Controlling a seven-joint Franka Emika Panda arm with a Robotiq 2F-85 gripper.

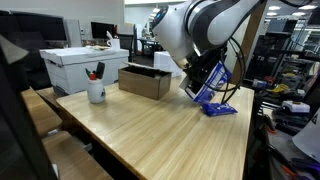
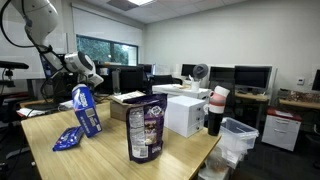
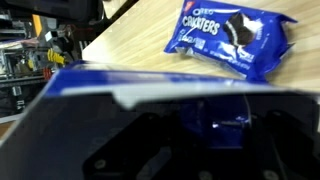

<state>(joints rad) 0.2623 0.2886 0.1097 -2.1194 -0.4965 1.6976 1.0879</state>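
1. Your claw [image 2: 85, 84] is inside an upright, open blue box, jaws drawn in tight on a blue packet.
2. The box is near a corner of the tabletop [image 1: 150, 130]. Whether its lower end touches the wood, you cannot tell from either exterior view.
3. Just beside the box, a flat Oreo pack [image 1: 220, 108] lies face up by the tabletop's edge, apart from the claw.
4. In the wrist view the box fills the lower half, blurred, and the Oreo pack lies beyond it on the wood.
5. Further along the same end sits an open cardboard box [image 1: 146, 80], and a white cup [image 1: 96, 91] with pens stands near the opposite edge.
6. A white box [image 1: 85, 62] rests behind the cup, off that edge.
7. A dark snack bag [image 2: 146, 130] stands upright near the other end of the tabletop, well apart from your claw.
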